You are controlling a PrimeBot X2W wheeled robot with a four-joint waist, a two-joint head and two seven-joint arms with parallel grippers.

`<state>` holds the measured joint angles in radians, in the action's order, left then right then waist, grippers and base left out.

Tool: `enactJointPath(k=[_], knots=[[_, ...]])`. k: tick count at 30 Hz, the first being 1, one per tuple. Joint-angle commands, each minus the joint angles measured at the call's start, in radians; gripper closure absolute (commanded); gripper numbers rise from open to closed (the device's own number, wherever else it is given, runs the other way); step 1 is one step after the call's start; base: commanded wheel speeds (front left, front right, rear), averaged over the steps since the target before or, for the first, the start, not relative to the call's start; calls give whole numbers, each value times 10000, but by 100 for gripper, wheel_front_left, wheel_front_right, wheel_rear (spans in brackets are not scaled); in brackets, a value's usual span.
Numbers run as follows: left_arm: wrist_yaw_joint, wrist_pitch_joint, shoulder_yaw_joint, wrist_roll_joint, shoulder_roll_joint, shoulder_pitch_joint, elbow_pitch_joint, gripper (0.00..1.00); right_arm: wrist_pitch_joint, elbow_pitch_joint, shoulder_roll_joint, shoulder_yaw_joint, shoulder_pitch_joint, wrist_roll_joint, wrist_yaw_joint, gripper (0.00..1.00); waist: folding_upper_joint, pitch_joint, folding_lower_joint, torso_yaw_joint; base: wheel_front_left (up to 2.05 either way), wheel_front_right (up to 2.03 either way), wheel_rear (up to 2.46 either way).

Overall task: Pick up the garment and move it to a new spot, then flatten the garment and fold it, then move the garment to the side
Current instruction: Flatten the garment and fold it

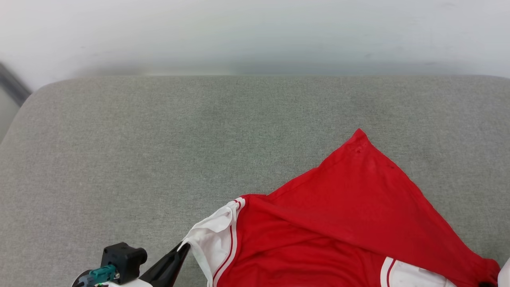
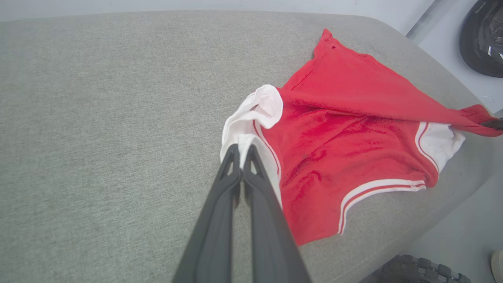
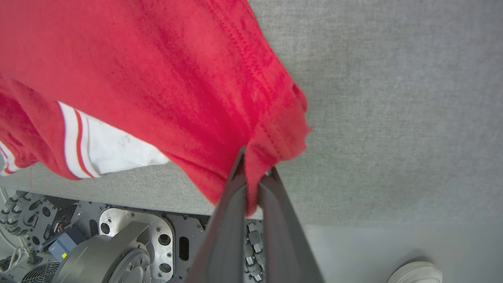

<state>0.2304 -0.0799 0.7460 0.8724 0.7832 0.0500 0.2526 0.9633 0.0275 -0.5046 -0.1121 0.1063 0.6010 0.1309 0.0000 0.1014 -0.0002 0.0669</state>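
The garment (image 1: 342, 223) is a red jersey with white sleeve panels and striped trim, lying rumpled on the grey cushion (image 1: 159, 151) at the near right. No lettering shows. My left gripper (image 1: 184, 248) is shut on a white sleeve panel (image 2: 251, 118) at the garment's left edge; in the left wrist view the left gripper (image 2: 241, 151) pinches the white cloth between its fingertips. My right gripper (image 3: 255, 165) is shut on a bunched red corner of the garment (image 3: 157, 70), near the cushion's front edge. The second white sleeve panel (image 3: 118, 147) lies beside that corner.
The grey cushion stretches wide to the left and back, ending at a pale wall (image 1: 255, 32). Below the cushion's front edge sits my wheeled base (image 3: 106, 243). A shoe (image 3: 416, 273) stands on the floor at the right. A dark round object (image 2: 483, 39) sits beyond the cushion's corner.
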Motion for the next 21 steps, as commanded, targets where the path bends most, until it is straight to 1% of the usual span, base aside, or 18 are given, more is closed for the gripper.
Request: enactJointPath(k=[1, 3, 4, 5, 10, 14, 18, 21], knots=[[40, -55, -13, -42, -6, 29, -31, 100, -65, -62, 69, -13, 112, -74, -4, 100, 0, -33, 2, -32, 0, 0, 0], [33, -92, -19, -37, -48, 65, -20, 100, -110, -103, 110, -8, 207, -88, -5, 100, 0, -46, 2, -40, 0, 0, 0], [42, -106, -23, -42, -50, 78, -5, 100, -184, -154, 101, -15, 161, -102, -4, 20, 0, -44, 2, -36, 0, 0, 0], [49, -113, -23, -62, -49, 92, 27, 100, -255, -197, 87, -18, 102, -89, -5, 0, 0, -41, 2, -29, 0, 0, 0], [91, -45, 23, -188, -18, 198, 282, 100, -405, -742, -332, 128, -408, 163, -4, 0, 0, 92, 2, 115, 0, 0, 0], [151, 42, 69, -367, 27, 367, 614, 100, -209, -1516, -726, 288, -1216, 450, -4, 0, 0, 373, 2, 374, 0, 0, 0], [150, 140, 104, -647, -10, 678, 994, 100, 229, -2184, -1021, 866, -2481, 295, -4, 0, 0, 853, 2, 758, 0, 0, 0], [72, 229, 193, -854, -111, 984, 1193, 100, 699, -2140, -988, 1477, -3600, 8, -4, 0, 0, 1265, 2, 1131, 0, 0, 0]])
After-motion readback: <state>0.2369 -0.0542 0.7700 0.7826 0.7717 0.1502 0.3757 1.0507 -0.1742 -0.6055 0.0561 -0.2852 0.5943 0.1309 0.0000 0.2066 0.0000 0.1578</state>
